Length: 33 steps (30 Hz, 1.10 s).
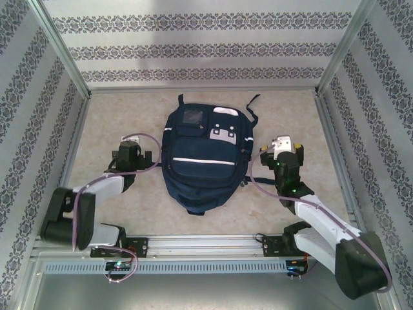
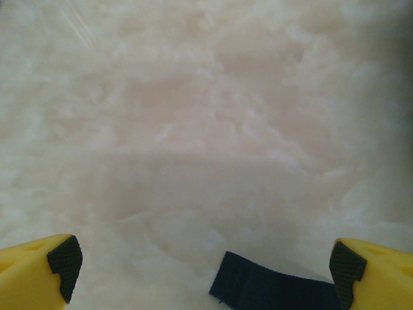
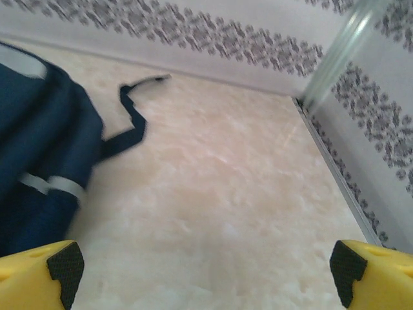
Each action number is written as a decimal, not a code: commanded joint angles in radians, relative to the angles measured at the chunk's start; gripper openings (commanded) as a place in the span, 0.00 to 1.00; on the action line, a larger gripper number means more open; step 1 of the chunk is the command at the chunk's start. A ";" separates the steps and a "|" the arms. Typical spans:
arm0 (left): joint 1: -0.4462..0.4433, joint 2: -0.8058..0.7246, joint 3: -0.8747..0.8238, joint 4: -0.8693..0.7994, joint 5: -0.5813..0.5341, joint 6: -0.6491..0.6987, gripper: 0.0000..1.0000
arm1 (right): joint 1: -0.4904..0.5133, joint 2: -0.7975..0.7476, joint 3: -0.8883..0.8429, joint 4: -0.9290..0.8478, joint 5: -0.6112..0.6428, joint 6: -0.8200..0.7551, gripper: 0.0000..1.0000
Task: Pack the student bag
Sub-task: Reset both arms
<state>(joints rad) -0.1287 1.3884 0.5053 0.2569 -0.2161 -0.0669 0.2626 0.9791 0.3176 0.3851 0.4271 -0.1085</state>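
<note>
Student bag (image 1: 197, 177) | front up | top toward near side | axis near-far

In the left wrist view we find the table (image 2: 206, 116) blurred to a pale haze, and a dark strap (image 2: 271, 289) cut off by the bottom edge. In the right wrist view the bag (image 3: 39, 155) runs off the left edge, its outline smeared. From above, its patches (image 1: 224, 134) are too small for us to read.
</note>
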 commanded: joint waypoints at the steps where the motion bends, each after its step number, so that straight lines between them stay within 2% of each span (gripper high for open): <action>1: 0.023 0.061 0.010 0.261 0.087 0.054 0.99 | -0.108 0.079 -0.057 0.139 -0.030 0.040 0.98; 2: 0.025 0.070 0.031 0.234 0.088 0.084 0.99 | -0.137 0.097 -0.073 0.185 -0.045 0.063 0.98; 3: 0.028 0.088 0.007 0.332 0.108 0.134 0.99 | -0.158 0.099 -0.067 0.182 -0.059 0.086 0.98; 5: 0.083 0.123 -0.052 0.466 0.171 0.095 0.99 | -0.217 0.120 -0.071 0.230 -0.169 0.154 0.98; 7: 0.126 0.194 -0.139 0.720 0.229 0.068 0.99 | -0.229 0.182 -0.066 0.312 -0.220 0.201 0.98; 8: 0.129 0.184 -0.139 0.686 0.254 0.074 0.99 | -0.234 0.216 -0.068 0.376 -0.258 0.213 0.98; 9: 0.129 0.158 -0.102 0.569 0.300 0.093 0.99 | -0.238 0.252 -0.070 0.436 -0.306 0.218 0.98; 10: 0.130 0.176 -0.112 0.625 0.310 0.092 0.99 | -0.241 0.277 -0.056 0.447 -0.352 0.200 0.98; 14: 0.139 0.172 -0.087 0.557 0.289 0.070 0.99 | -0.241 0.353 0.058 0.353 -0.436 0.126 0.98; 16: 0.140 0.174 -0.086 0.560 0.288 0.070 0.99 | -0.246 0.481 -0.008 0.576 -0.426 0.127 0.98; 17: 0.139 0.174 -0.087 0.565 0.289 0.070 0.99 | -0.251 0.572 -0.045 0.771 -0.408 0.147 0.98; 18: 0.140 0.174 -0.087 0.564 0.288 0.068 0.99 | -0.253 0.600 -0.058 0.834 -0.399 0.153 0.98; 20: 0.139 0.175 -0.086 0.566 0.284 0.067 0.99 | -0.254 0.499 0.018 0.523 -0.413 0.142 0.98; 22: 0.139 0.174 -0.085 0.563 0.280 0.067 0.99 | -0.256 0.565 0.020 0.610 -0.394 0.158 0.98; 24: 0.139 0.174 -0.085 0.562 0.279 0.067 0.99 | -0.260 0.522 0.068 0.488 -0.378 0.163 0.98; 26: 0.140 0.173 -0.085 0.560 0.279 0.067 0.99 | -0.260 0.544 0.054 0.554 -0.376 0.165 0.98; 29: 0.143 0.175 -0.082 0.556 0.284 0.063 0.99 | -0.248 0.530 0.069 0.498 -0.367 0.145 0.98; 33: 0.147 0.175 -0.083 0.558 0.288 0.062 0.99 | -0.219 0.530 0.059 0.524 -0.350 0.120 0.98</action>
<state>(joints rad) 0.0025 1.5608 0.4042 0.7723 0.0528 -0.0029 0.0311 1.5269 0.3664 0.8986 0.0677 0.0231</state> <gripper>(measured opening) 0.994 0.980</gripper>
